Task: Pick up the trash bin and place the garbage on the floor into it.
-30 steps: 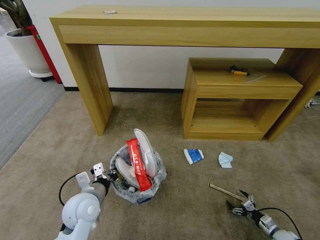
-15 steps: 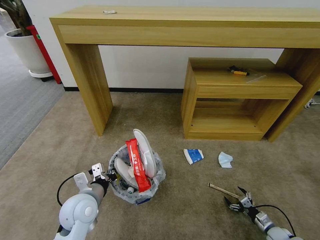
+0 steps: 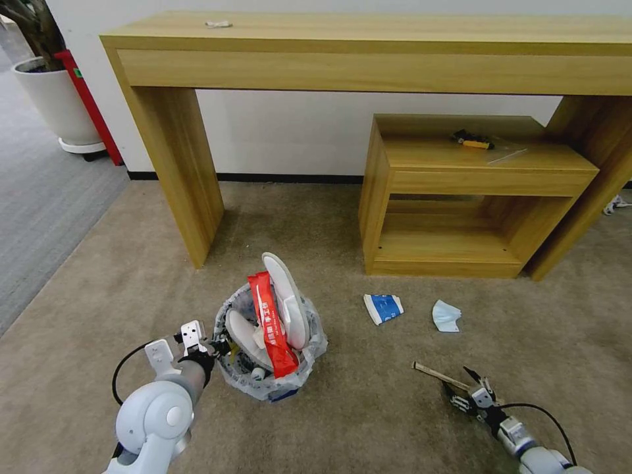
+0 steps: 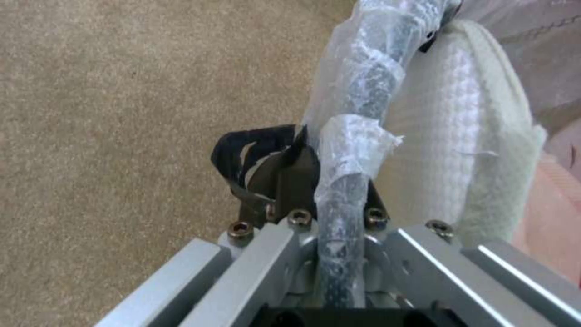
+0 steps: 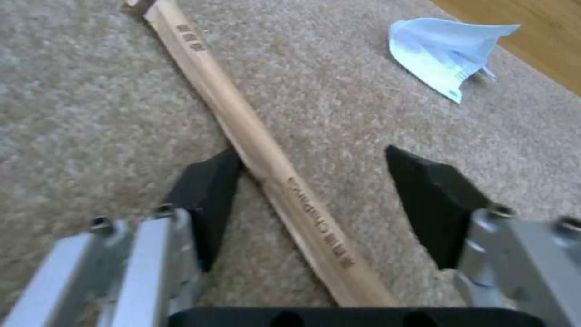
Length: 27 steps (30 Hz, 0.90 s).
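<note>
**Right hand drops onto stick; bin nudged**

Over the last sec the right hand [image 3: 469, 393] has moved down and fwd along the floor [image 3: 368, 421], from just short of the wooden stick [image 3: 440, 376] to straddling its near end. Its fingers, spread wide before, look narrower in the head view; wrist view shows them still apart, one black fingertip [image 5: 209, 190] touching the stick's side, the other clear of it. Right arm shows more in the frame's corner.

Left hand [image 3: 209, 347] w/ the trash bin [image 3: 273, 388] has shifted slightly left and up the frame; left arm's shoulder joint slid left too.
</note>
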Available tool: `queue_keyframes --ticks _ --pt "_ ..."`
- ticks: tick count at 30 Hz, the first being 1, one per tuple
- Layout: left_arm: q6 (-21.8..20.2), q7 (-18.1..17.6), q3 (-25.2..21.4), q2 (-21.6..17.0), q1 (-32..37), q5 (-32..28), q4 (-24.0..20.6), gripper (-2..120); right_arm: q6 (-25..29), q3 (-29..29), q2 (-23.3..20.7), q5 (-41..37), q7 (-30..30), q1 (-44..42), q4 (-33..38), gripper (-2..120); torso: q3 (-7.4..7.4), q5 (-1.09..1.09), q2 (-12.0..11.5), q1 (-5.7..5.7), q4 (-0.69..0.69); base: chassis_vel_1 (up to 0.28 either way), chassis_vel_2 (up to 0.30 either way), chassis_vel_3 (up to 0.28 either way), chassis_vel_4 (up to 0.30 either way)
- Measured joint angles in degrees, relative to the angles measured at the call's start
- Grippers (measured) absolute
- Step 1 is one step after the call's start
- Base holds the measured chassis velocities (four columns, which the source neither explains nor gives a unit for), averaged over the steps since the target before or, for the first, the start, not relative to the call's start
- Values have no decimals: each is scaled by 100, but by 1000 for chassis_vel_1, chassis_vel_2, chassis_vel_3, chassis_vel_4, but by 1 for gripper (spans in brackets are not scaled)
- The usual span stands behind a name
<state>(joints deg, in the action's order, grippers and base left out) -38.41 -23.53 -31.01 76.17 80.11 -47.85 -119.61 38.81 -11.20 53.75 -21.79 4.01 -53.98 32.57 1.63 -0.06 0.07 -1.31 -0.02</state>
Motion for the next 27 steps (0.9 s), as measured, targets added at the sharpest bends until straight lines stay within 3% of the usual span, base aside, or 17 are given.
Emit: queue_keyframes --ticks 16,27 --pt "16 1 56 75 -85 18 73 0 24 8 -144 -44 -21 -87 125 2 0 5 0 -1 -4 0 0 0 0" --pt "20 29 64 125 -91 98 199 0 34 -35 -249 -184 -69 -114 564 0 0 4 -1 -1 -3 0 0 0 0"
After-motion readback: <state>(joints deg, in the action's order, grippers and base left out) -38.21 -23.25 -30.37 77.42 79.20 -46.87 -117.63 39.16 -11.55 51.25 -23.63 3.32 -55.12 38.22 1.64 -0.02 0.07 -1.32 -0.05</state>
